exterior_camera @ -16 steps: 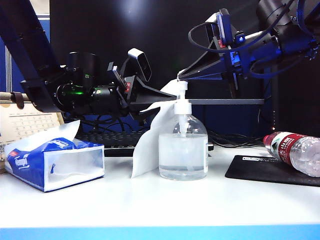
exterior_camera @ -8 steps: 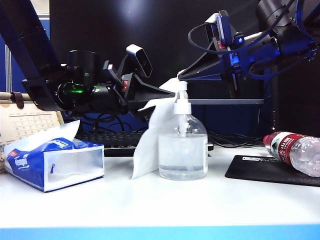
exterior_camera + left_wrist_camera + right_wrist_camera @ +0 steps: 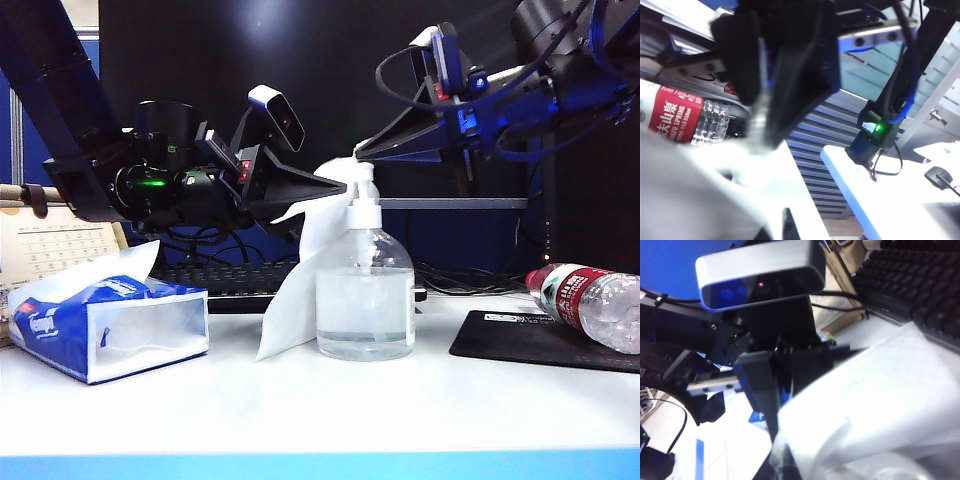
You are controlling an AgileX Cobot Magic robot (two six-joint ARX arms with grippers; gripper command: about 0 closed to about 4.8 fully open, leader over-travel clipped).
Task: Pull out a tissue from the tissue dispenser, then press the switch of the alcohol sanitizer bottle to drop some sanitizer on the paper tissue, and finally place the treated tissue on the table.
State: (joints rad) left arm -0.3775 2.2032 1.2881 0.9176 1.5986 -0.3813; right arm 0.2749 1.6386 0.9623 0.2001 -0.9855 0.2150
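**Both grippers closed at the pump head, tissue pinched on the left**

The left gripper [image 3: 340,186], jaws closed, pinches the top of the thin white paper tissue [image 3: 295,285] just left of the white plastic pump switch [image 3: 364,208]. The right gripper [image 3: 362,152] is also closed, its tip just above the switch; whether it touches the pump cannot be told.

The one tissue hangs with its long axis running down and slightly leftward from the pump, its lower end on the flat white table [image 3: 320,400] beside the rounded clear sanitizer bottle [image 3: 366,305]. The one bottle stands upright, its nozzle pointing toward the tissue.

Well left of the bottle lies one blue and white tissue dispenser [image 3: 110,325], white tissue showing at its top. To the bottle's right, one red-labelled water bottle [image 3: 590,300] lies on its side on a black mouse pad [image 3: 520,340]
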